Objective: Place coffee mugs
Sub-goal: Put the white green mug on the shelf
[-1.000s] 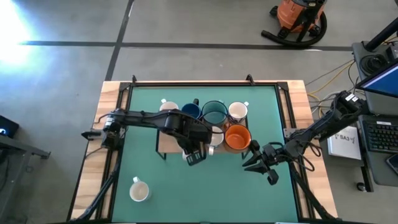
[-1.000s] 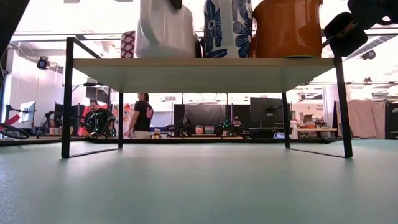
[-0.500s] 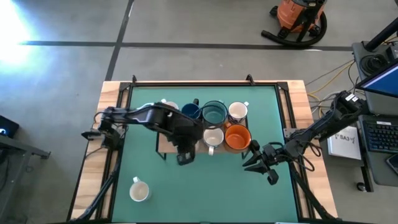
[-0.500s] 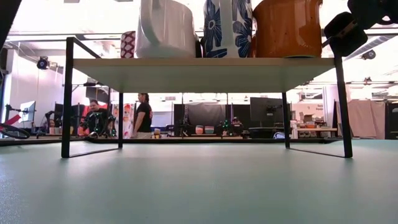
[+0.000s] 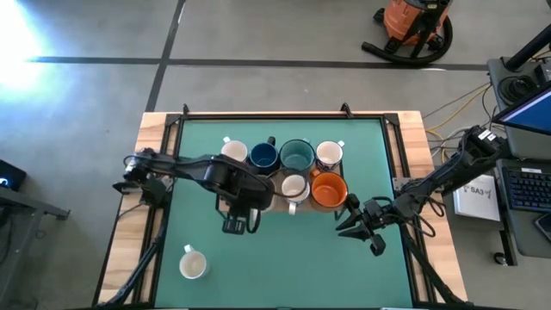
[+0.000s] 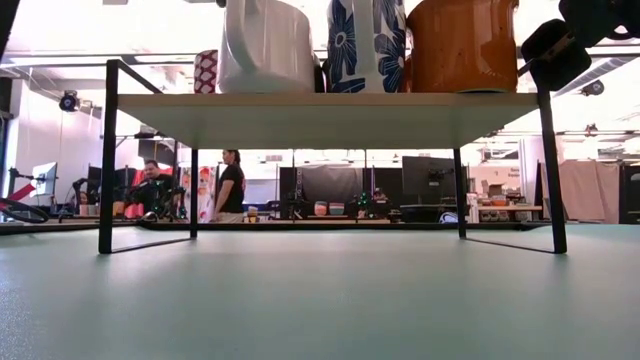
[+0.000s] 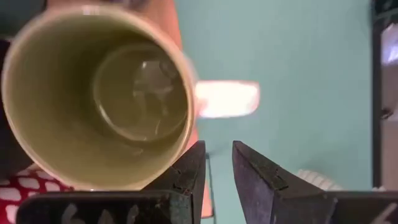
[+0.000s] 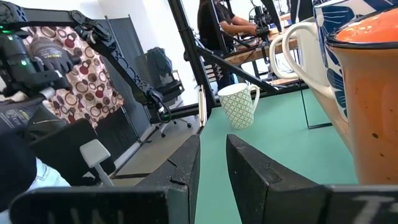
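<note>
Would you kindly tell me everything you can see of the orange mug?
The orange mug is a glossy, glazed-looking mug, burnt orange with faint dark speckles, as the right wrist view shows. It stands upright, mouth up, on the raised shelf at the right end of the front row, close beside a white mug; whether they touch is unclear. Its handle is not clearly visible. No gripper holds it; the right gripper sits just off to its right.

Shop vacuum (image 5: pixel 415 24): standing on the floor beyond the table.
Person (image 6: pixel 232 186): standing in the room behind.
</note>
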`<state>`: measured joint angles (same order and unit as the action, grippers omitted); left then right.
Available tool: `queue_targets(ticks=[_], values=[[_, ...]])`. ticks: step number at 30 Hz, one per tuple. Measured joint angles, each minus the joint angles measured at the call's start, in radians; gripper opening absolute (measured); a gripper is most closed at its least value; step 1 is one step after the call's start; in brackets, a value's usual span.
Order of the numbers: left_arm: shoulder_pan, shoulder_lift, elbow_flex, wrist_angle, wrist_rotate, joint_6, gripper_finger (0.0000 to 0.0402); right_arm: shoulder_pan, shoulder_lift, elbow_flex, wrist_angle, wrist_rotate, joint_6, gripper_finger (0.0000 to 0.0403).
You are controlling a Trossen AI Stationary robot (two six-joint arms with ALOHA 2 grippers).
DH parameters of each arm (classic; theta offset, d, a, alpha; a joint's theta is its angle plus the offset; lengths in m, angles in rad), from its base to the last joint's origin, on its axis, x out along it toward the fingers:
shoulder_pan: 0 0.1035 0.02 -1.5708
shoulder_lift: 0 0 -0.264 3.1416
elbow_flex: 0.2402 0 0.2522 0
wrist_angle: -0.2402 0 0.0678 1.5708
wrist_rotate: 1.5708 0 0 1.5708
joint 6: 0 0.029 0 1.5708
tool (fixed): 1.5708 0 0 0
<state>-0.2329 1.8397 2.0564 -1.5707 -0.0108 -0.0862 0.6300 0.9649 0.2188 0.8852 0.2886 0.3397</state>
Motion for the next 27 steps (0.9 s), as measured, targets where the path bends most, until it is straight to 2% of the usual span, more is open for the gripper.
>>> queue_targets(ticks=[6,11,15,21,27], values=[[0.001,-0.01,-0.049,0.0,-0.008,0.022,0.0062,0.0,0.0,0.0,0.0,0.0,0.0,0.0068],[-0.002,-0.025,0.001,0.0,-0.009,-0.002,0.0062,0.0,0.0,0.0,0.0,0.0,0.0,0.0068],[-0.001,-0.027,0.015,0.0,-0.055,0.028,0.0062,0.0,0.0,0.0,0.0,0.0,0.0,0.0068],[0.01,-0.027,-0.049,0.002,-0.104,0.088,0.0062,0.0,0.0,0.0,-0.011,0.0,0.0,0.0068],[0.019,-0.027,-0.087,-0.001,-0.112,0.109,0.0062,0.0,0.0,0.0,-0.018,0.0,0.0,0.0068]])
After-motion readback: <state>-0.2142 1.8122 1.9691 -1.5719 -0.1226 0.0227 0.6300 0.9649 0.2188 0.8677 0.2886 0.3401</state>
